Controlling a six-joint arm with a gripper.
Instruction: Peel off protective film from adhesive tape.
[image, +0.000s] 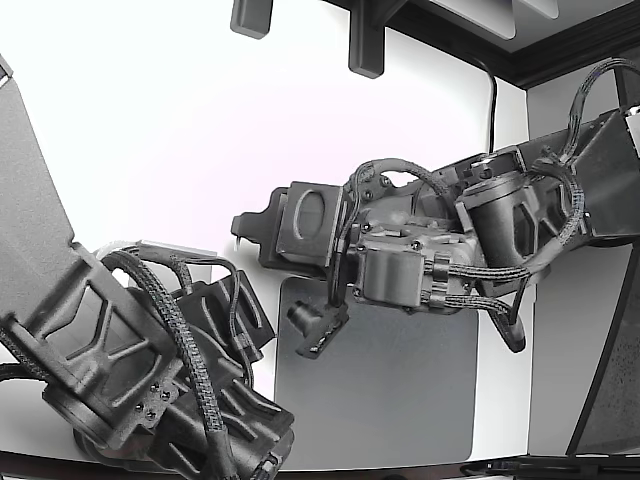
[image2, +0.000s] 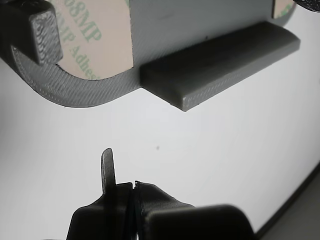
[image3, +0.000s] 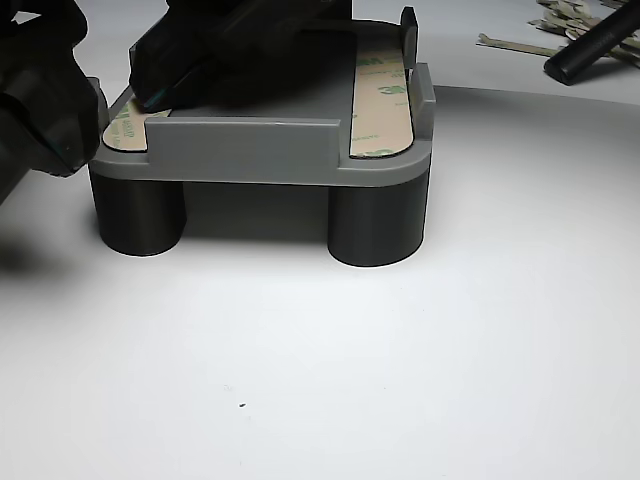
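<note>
On the other view's left, a tan film-covered tape strip (image3: 125, 130) lies on the grey fixture (image3: 250, 150), half under a dark arm; the right strip (image3: 380, 100) shows pale green "3M" print. The gripper (image2: 132, 187) (ribbed black plastic) sits apart from the fixture, fingertips pressed together on nothing.

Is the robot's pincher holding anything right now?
No. The gripper is pinched shut with nothing between its tips, hanging apart from the gray part and its tape.
</note>
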